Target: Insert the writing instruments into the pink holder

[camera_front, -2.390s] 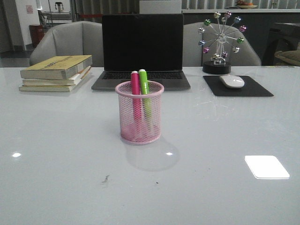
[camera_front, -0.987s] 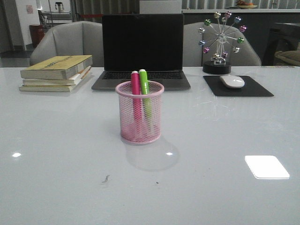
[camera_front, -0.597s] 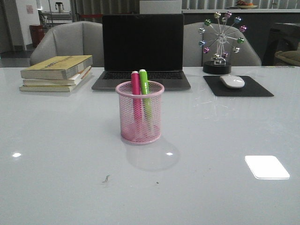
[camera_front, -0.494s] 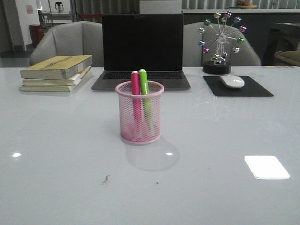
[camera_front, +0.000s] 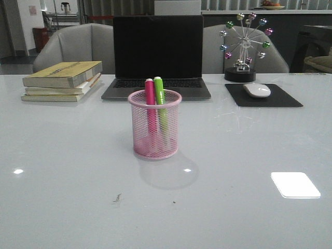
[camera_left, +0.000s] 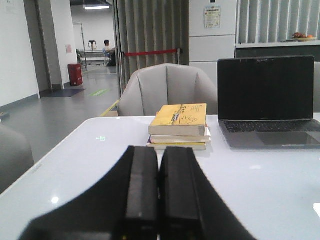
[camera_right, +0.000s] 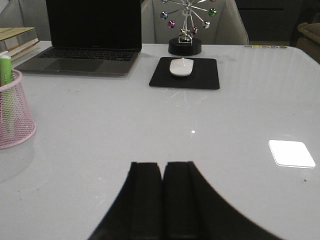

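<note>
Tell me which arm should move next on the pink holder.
Neither, by the look of it: the pink marker and green marker already stand in the pink holder. Left gripper and right gripper are shut, holding nothing. If forced, right: the holder shows in its wrist view.

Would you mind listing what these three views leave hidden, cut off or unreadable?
- Pink marker: out of frame in the right wrist view, where the pink holder is cut by the edge and only the green marker shows.
- Marker tips: front view, blurred behind the mesh.
- Book cover print: too small in the left wrist view.
- Left gripper and right gripper: absent from the front view.
</note>
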`<control>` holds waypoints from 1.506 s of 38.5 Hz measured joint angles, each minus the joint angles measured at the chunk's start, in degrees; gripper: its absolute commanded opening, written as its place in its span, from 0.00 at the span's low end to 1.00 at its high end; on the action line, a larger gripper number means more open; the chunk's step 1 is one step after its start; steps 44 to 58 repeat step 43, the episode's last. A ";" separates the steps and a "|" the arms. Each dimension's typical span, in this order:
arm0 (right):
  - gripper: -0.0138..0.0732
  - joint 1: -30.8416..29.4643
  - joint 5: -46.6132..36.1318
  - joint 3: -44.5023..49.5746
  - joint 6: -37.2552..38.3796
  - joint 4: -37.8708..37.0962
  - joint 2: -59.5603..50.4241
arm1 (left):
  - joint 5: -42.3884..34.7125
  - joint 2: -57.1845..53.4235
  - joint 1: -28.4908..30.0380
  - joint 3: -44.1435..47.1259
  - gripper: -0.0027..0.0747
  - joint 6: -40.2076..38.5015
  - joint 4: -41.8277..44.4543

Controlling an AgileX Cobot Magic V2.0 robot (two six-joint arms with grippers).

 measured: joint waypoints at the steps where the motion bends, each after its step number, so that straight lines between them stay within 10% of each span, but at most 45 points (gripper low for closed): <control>1: 0.23 0.00 0.00 0.00 0.00 0.00 0.00 | 0.31 0.00 0.00 0.00 0.16 0.00 0.00; 58: 0.23 0.00 0.00 0.00 0.00 0.00 0.00 | 2.72 0.00 0.00 0.00 0.16 0.00 -0.44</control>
